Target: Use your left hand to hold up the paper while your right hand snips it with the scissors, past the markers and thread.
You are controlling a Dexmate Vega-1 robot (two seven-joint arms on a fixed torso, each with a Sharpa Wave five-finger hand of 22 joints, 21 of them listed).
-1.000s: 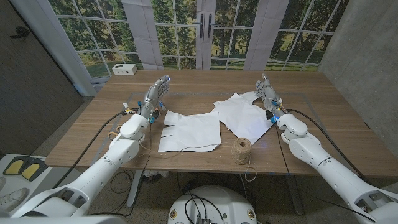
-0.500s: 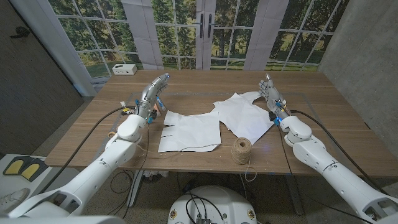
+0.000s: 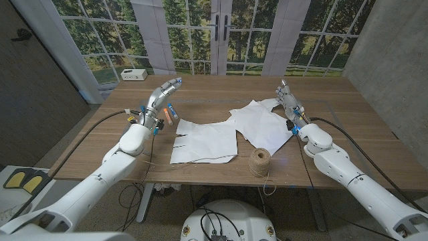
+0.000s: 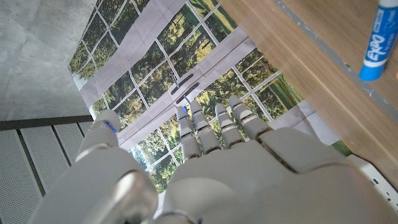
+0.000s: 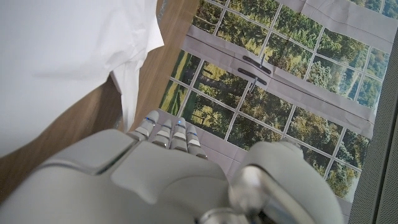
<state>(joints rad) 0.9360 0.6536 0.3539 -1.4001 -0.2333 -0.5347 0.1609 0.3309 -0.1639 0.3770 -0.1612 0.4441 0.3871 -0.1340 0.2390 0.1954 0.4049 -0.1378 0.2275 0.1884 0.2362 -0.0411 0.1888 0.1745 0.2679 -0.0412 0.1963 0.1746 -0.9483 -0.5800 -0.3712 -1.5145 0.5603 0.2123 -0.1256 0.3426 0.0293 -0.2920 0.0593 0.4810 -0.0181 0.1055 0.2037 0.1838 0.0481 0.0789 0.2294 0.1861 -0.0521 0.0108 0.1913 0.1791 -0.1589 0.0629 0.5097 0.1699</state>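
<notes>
Two white paper sheets lie mid-table: a flat paper [image 3: 204,142] at the front and a crumpled sheet [image 3: 261,124] to its right, the latter also seen from the right wrist as white paper [image 5: 68,37]. Small dark marks at the flat sheet's left edge are too small to tell as scissors. My left hand [image 3: 162,96] hovers over the table left of the paper, fingers [image 4: 211,121] straight, holding nothing. Markers [image 3: 168,115] lie just below it; a blue marker [image 4: 375,40] shows on the wood. My right hand [image 3: 289,104] stands at the crumpled sheet's right edge, fingers [image 5: 165,134] straight and empty.
A spool of twine [image 3: 259,161] stands near the front edge, right of the flat sheet, its loose end trailing over the edge. A white box [image 3: 134,74] sits at the far left corner. Windows and a door stand behind the table [image 3: 348,114].
My left hand has risen a little and turned, its fingers now leaning right, toward the middle of the table. My right hand has barely moved. Paper, twine and markers lie as before.
</notes>
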